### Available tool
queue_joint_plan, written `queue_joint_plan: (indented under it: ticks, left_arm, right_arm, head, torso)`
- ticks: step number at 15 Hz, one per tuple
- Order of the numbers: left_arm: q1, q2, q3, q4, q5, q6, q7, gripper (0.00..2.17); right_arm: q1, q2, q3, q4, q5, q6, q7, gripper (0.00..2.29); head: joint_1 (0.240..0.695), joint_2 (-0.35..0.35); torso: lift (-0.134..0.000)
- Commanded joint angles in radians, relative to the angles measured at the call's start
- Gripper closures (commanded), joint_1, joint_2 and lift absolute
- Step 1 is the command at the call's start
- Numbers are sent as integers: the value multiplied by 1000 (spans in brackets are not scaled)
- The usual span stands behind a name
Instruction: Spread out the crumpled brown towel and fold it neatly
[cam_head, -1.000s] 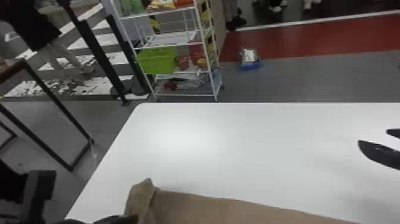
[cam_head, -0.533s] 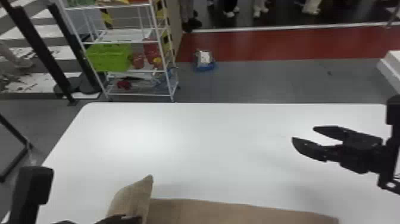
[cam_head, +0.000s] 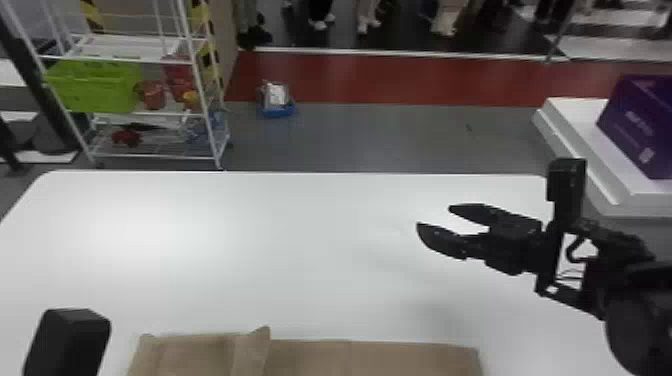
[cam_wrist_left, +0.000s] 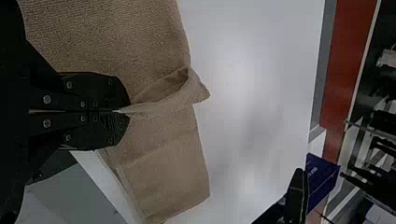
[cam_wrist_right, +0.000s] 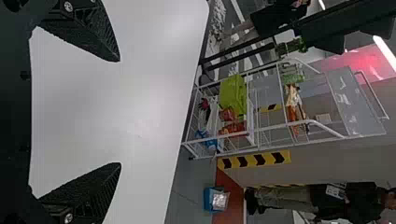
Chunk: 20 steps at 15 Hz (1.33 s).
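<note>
Head view's green basket (cam_head: 95, 86), blue tray (cam_head: 277, 111) with packet (cam_head: 276, 93); left gripper (cam_head: 69, 337) clenched on towel (cam_wrist_left: 163, 161), right gripper (cam_head: 436, 217) released

Seemingly an exhibition or demonstration hall, with a red floor strip (cam_head: 380, 80) beyond the right pincer (cam_head: 434, 216), a white wire rack (cam_head: 200, 87) beyond its left, and a purple box (cam_head: 637, 125) on a white plinth (cam_head: 575, 117) beyond its right.

Brown towel (cam_head: 380, 359) on white table (cam_head: 300, 260)
</note>
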Motion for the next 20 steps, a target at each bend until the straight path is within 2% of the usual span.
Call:
queue_joint_plan:
  ticks: [1, 6, 10, 11, 13, 15, 18, 20]
  left_arm:
    - [-20, -3, -82, 0, -43, 10, 13, 1700]
    - [-80, -13, -216, 33, -64, 10, 77, 1700]
    - [-118, -19, -294, 122, -63, 10, 122, 1696]
    - [-123, -17, -305, 145, -63, 10, 120, 1467]
    - [-123, -17, -309, 154, -58, 10, 122, -2]
    - [-123, -19, -305, 145, -44, 10, 125, -2]
    - [-126, -40, -300, 138, -18, 10, 215, 33]
    - [-144, -40, -265, 135, -18, 10, 229, 33]
  right_arm:
    - [-4, 1, 0, 7, -7, -10, -1, 83]
    - [-4, -2, 8, 22, -7, -32, -1, 83]
    - [-7, -2, 12, 22, -8, -35, -1, 83]
    - [-7, -2, 15, 21, -10, -35, -1, 83]
    - [-7, -2, 18, 21, -8, -32, 1, 83]
    - [-7, -2, 20, 21, -10, -35, 1, 83]
    - [-9, -2, 26, 18, -10, -32, 1, 83]
    - [-7, -2, 38, 4, -8, -13, 1, 83]
  head:
    - [695, -100]
    - [695, -158]
    - [695, -196]
    - [695, -202]
    - [695, -216]
    - [695, -224]
    - [695, -223]
    - [695, -212]
  torso:
    - [-122]
    - [-122]
    - [-122]
    - [-122]
    - [-122]
    - [-122]
    - [-122]
    - [-122]
